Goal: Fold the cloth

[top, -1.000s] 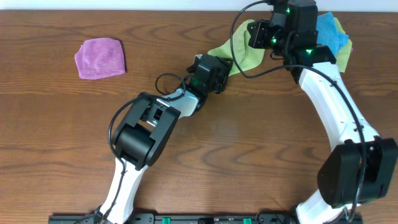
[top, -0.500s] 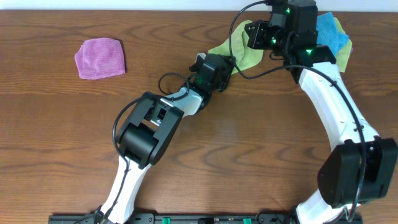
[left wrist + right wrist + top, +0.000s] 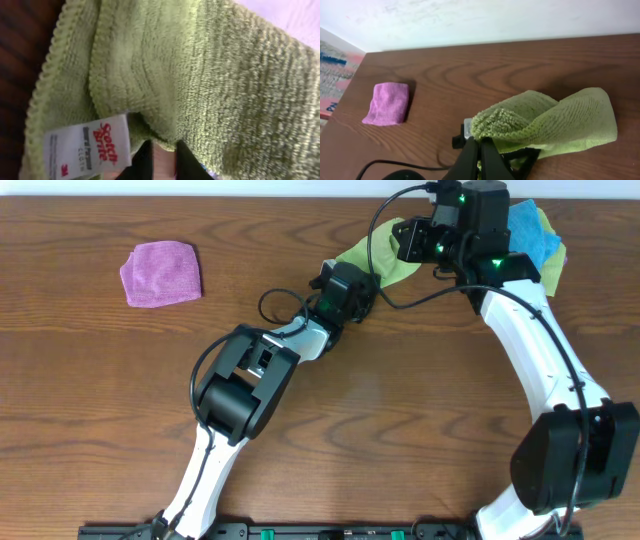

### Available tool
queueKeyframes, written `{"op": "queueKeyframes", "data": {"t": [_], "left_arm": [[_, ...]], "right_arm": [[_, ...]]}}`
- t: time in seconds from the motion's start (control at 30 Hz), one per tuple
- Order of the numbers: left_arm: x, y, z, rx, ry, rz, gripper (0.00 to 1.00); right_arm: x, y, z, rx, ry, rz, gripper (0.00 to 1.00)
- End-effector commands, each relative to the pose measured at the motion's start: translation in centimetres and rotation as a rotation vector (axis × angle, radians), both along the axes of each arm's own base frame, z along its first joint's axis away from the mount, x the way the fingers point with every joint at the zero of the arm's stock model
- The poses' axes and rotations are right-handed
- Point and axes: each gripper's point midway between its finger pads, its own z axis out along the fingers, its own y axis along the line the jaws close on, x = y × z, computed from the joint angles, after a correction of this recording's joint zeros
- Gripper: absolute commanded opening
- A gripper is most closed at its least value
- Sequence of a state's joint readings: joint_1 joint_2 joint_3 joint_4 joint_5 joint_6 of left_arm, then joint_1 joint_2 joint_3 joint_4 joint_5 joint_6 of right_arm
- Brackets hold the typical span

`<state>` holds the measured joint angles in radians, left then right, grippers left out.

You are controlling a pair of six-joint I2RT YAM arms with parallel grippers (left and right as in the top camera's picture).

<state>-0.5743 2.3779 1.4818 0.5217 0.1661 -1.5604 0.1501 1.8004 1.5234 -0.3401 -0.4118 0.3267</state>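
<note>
The green cloth [image 3: 348, 253] lies bunched at the table's far middle, partly lifted. My right gripper [image 3: 405, 236] is shut on one of its edges and holds that edge up off the wood [image 3: 481, 145]. In the right wrist view the cloth [image 3: 555, 120] drapes down to the right. My left gripper [image 3: 362, 280] sits at the cloth's near left edge. In the left wrist view its black fingers [image 3: 144, 161] stand close together, not yet pinching the cloth [image 3: 200, 65] beside a white label [image 3: 87, 147].
A folded pink cloth [image 3: 160, 273] rests at the far left of the table [image 3: 387, 103]. A blue cloth [image 3: 525, 230] on another green one lies at the far right, behind the right arm. Black cables loop near the left wrist.
My left gripper has slid up and to the right onto the green cloth's edge and its fingers are still closing there. The right gripper has kept its hold in place.
</note>
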Motion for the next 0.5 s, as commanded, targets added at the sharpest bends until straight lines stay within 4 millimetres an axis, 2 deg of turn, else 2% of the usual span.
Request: {"op": "queueKeyframes", "data": {"t": [0.0, 0.3, 0.37, 0.43, 0.47], "left_arm": [[0.7, 0.6, -0.6, 0.023, -0.017, -0.025, 0.06], [1.5, 1.4, 0.5, 0.024, -0.083, -0.097, 0.06], [1.4, 1.5, 0.2, 0.025, -0.07, -0.099, 0.13], [1.4, 1.4, 0.3, 0.018, -0.064, -0.096, 0.29], [1.3, 1.3, 0.3, 0.011, -0.058, -0.094, 0.31]], "right_arm": [[0.0, 0.6, 0.3, -0.007, -0.011, 0.03, 0.01], [-0.2, 0.8, 0.3, -0.001, -0.004, 0.04, 0.01], [-0.4, 1.0, 0.4, 0.008, -0.005, 0.051, 0.01], [-0.4, 1.0, 0.5, 0.01, -0.006, 0.054, 0.01], [-0.4, 1.0, 0.5, 0.01, -0.007, 0.053, 0.01]]}}
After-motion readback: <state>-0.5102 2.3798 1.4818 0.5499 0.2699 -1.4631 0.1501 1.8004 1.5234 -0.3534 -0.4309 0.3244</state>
